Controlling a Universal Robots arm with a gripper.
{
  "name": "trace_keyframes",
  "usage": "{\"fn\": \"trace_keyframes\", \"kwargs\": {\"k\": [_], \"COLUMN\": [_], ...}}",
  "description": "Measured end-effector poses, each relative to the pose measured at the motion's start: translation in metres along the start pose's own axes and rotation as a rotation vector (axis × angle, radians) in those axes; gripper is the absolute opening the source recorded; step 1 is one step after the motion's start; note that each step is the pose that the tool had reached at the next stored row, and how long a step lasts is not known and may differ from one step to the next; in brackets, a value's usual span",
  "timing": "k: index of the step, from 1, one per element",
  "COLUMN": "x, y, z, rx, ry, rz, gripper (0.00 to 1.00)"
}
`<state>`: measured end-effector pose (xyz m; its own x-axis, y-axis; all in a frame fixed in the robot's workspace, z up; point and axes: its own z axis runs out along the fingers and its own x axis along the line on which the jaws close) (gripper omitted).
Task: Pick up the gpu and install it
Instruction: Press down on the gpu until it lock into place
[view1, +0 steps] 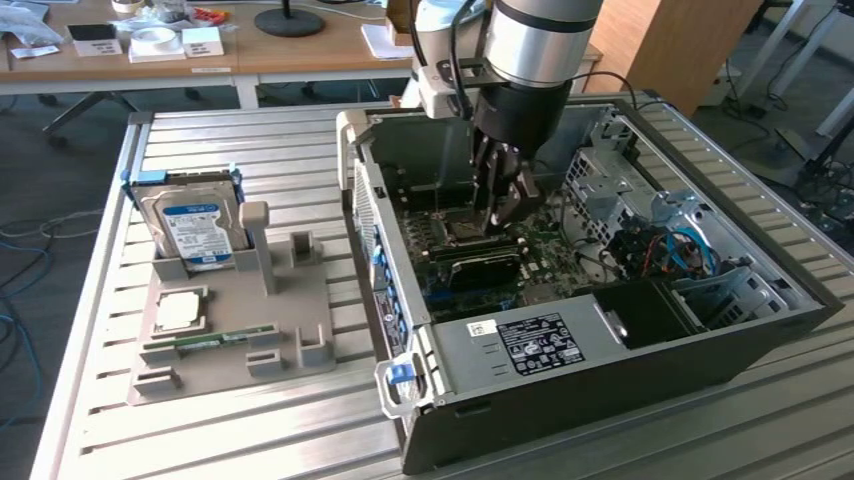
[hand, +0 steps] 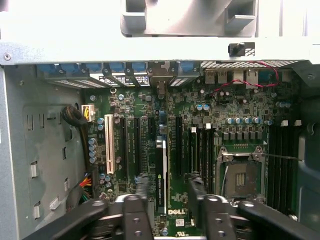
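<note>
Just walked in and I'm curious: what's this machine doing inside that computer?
A robot arm holds its gripper down inside an open computer case, over the motherboard. The gpu stands on edge among the board's slots, below the gripper's open fingers, which are not touching it. Whether it is fully seated I cannot tell.

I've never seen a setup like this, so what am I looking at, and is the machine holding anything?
It's a robot arm with a two-fingered gripper reaching into an open computer case on a slatted table. One camera watches from outside; the other rides on the wrist, looking at the motherboard. Beside the case, a grey holder carries a hard drive, a processor chip and a RAM stick. The gpu stands edge-on on the motherboard below the gripper's open jaws, which seem not to grip it.
</note>
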<state>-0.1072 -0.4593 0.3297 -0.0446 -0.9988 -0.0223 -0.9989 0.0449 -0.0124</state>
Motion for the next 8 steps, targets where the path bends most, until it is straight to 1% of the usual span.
{"fn": "trace_keyframes", "kwargs": {"k": [1,3,4,7,8], "x": [0.0,0.0,0.0,0.0,0.0], "y": [0.0,0.0,0.0,0.0,0.0], "z": [0.0,0.0,0.0,0.0,0.0], "rx": [0.0,0.0,0.0,0.0,0.0], "ry": [0.0,0.0,0.0,0.0,0.0], "rz": [0.0,0.0,0.0,0.0,0.0], "gripper": [0.44,0.32,0.32,0.15,0.15]}}
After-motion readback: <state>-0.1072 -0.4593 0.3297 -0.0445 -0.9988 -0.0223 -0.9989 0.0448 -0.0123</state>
